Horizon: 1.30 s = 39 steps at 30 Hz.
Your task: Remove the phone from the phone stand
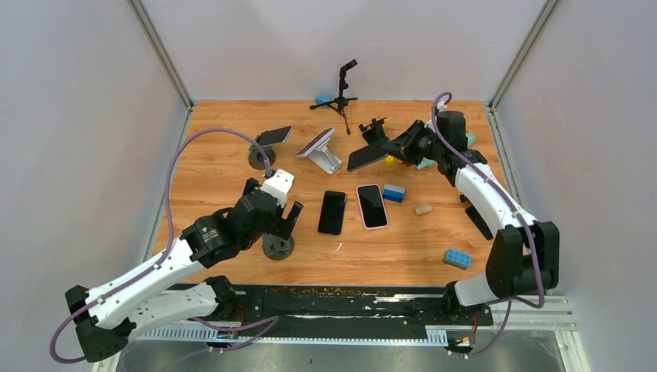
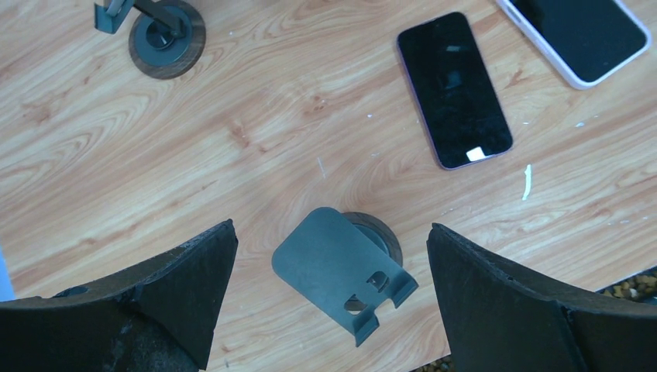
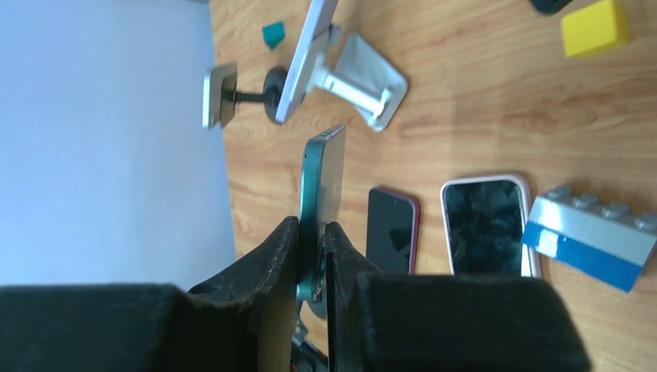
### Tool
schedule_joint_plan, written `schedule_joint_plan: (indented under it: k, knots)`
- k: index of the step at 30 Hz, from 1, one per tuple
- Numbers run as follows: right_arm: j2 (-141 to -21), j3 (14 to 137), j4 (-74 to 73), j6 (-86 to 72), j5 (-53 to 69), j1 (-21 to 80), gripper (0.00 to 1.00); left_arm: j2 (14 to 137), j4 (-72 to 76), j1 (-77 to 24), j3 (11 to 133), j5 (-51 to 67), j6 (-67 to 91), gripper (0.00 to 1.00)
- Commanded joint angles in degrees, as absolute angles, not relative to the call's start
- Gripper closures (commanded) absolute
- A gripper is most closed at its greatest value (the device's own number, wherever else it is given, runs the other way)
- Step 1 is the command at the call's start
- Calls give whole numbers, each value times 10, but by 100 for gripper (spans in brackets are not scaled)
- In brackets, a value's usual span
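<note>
- Left gripper (image 2: 331, 236) fills the bottom corners of its wrist view, fingers spread wide and holding nothing, hanging over an empty stand (image 2: 341, 271).
- Right gripper (image 3: 311, 229) is pinched tight on the two faces of a phone (image 3: 324, 178) near one end, so most of the phone juts past the fingertips.
- Seen from the top view, that phone sits upper right of centre, tilted, off the table and seemingly clear of any stand.
- Risk: with so short a hold, the long free end could lever the phone round or out of the fingers during a quick swing.
- Risk: lowering it carelessly could knock the white stand (image 1: 329, 159), the flat phone (image 1: 332, 211) or the blue block (image 1: 393, 193) close by.
</note>
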<state>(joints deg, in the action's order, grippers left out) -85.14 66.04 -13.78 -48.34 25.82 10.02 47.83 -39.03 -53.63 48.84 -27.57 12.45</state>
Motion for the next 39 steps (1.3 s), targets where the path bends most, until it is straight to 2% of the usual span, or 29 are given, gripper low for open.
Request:
schedule_joint_plan:
  k: [1, 9, 20, 28, 33, 39]
  knots:
    - [-768, 604, -86, -465, 341, 98, 100, 451, -352, -535, 477, -230, 107, 0]
    - [-658, 502, -87, -432, 390, 98, 100, 450, -294, -536, 470, -97, 91, 0]
    - [-547, 400, -106, -437, 445, 98, 100, 539, -174, -539, 479, 115, 69, 0]
    - [-496, 362, -123, -447, 476, 98, 100, 582, -70, -549, 472, 168, 60, 0]
    - [-489, 362, -123, -442, 508, 98, 100, 630, -67, -551, 496, 213, 50, 0]
    - [-490, 367, -123, -438, 555, 99, 100, 662, -68, -554, 507, 203, 48, 0]
